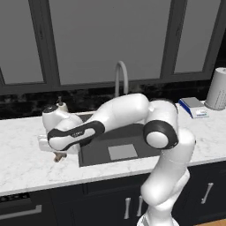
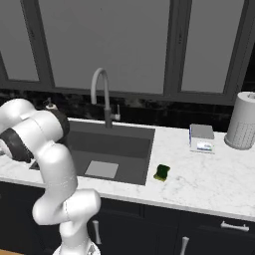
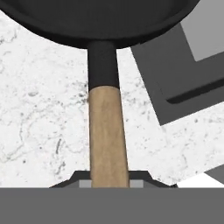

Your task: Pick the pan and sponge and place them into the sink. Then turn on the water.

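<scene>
The pan (image 3: 100, 22) is black and round, and its light wooden handle (image 3: 108, 135) runs straight down into my gripper (image 3: 109, 183), which is shut on the handle. The pan hangs over the white marble counter just left of the sink (image 1: 95, 152), whose corner (image 3: 175, 83) lies beside it. In the left base view my hand is low at the sink's left edge, and a bit of the handle's end (image 1: 58, 157) pokes out beneath it. The yellow-and-green sponge (image 2: 162, 172) lies on the counter right of the sink (image 2: 124, 149). The grey gooseneck faucet (image 2: 102, 94) stands behind the basin with no stream.
A beige soap dispenser (image 1: 61, 105) stands behind my hand at the back left of the sink. A blue-and-white flat box (image 2: 201, 138) and a white paper towel roll (image 2: 242, 121) sit on the counter to the right. The pale drain plate (image 1: 122, 152) lies in the basin floor.
</scene>
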Motion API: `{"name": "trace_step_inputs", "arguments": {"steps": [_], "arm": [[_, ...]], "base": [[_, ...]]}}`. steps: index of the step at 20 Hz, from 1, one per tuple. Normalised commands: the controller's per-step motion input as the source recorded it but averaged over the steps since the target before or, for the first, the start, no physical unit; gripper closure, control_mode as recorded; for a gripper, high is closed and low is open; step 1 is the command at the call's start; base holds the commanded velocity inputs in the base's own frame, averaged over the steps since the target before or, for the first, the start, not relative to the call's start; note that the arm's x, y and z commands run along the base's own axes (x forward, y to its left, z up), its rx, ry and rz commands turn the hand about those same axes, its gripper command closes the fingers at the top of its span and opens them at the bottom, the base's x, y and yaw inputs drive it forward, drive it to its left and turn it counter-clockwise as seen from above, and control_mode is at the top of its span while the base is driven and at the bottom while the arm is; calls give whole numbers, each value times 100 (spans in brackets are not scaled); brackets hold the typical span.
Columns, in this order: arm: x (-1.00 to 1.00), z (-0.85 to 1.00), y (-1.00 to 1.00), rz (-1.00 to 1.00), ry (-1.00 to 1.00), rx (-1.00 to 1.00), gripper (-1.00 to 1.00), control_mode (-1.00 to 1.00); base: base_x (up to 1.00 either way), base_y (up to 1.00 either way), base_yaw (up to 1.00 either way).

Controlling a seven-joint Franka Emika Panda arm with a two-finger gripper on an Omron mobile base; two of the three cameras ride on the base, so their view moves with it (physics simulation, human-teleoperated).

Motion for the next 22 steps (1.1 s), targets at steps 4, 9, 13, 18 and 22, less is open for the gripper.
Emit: {"name": "trace_step_inputs", "arguments": {"steps": [4, 9, 13, 18, 22], "arm": [[3, 0, -88, -15, -4, 0, 100, -100], [10, 1, -95, -27, 3, 0, 100, -100], [27, 3, -87, -32, 8, 0, 100, -100], [40, 5, -72, -35, 13, 0, 100, -100], [64, 15, -61, -34, 15, 0, 100, -100]], "base": [[0, 0, 0], [0, 0, 0], [0, 0, 0], [0, 0, 0], [0, 0, 0]]}}
